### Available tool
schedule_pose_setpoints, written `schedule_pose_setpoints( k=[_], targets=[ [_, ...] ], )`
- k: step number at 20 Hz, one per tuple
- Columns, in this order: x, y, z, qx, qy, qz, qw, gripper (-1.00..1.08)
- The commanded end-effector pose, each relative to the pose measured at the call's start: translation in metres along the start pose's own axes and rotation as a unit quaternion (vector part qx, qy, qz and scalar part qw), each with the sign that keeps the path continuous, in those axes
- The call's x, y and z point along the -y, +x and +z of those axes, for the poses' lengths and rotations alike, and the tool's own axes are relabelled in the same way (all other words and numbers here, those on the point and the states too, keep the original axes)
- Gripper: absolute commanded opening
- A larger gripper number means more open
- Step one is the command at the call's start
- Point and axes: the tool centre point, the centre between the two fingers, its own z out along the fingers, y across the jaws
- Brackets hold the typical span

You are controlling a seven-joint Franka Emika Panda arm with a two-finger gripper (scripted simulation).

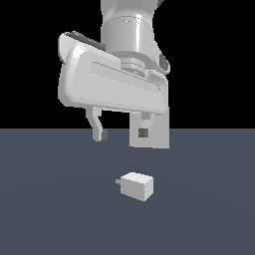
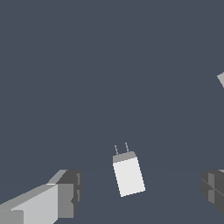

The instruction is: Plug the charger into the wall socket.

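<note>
The charger (image 1: 137,186) is a small off-white block lying on the dark floor, its short grey prongs (image 1: 118,181) pointing toward the exterior view's left. My gripper (image 1: 122,133) hangs open above it, with nothing between the fingers. Behind the gripper stands the wall socket (image 1: 159,134), a pale upright panel; one finger (image 1: 145,127) covers part of it. In the wrist view the charger (image 2: 128,175) lies between the two fingertips (image 2: 65,194), well below them, prongs (image 2: 121,148) facing away. Only a corner of the wall socket (image 2: 222,78) shows at that view's edge.
The dark grey floor (image 1: 50,209) spreads flat around the charger. The background above the floor line is black.
</note>
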Motion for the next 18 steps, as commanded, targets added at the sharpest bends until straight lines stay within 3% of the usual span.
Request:
schedule_pose_setpoints(
  k=[1, 9, 18],
  targets=[
    [0.001, -0.007, 0.006, -0.002, 0.001, -0.029, 0.9996, 1.0],
    [0.002, -0.022, 0.02, -0.007, 0.003, -0.093, 0.9956, 1.0],
    [0.001, -0.029, 0.026, -0.009, 0.004, -0.121, 0.9926, 1.0]
  ],
)
